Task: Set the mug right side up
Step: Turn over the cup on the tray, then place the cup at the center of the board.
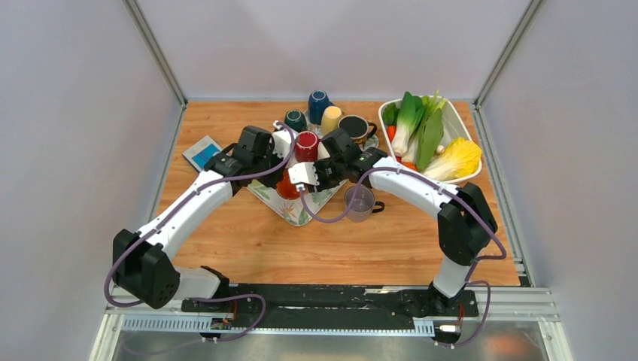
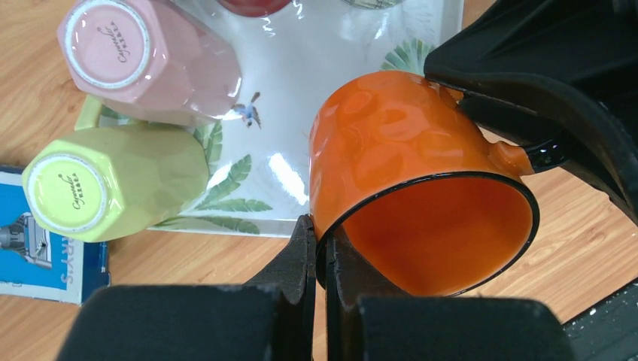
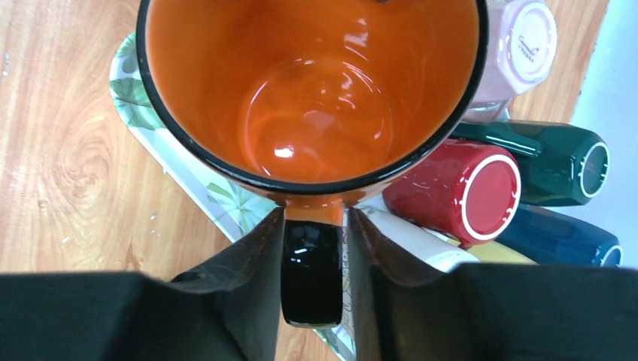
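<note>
One orange mug (image 3: 316, 113), glossy, black handle (image 3: 312, 274)

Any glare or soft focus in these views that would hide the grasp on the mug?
Left wrist: glare whitens the tray beside the orange mug, yet the left gripper pinching the rim reads clearly. Right wrist: small highlights inside the mug; the right gripper on the handle is dark and slightly soft. Top external: even light, sharp, but the mug is mostly hidden.
</note>
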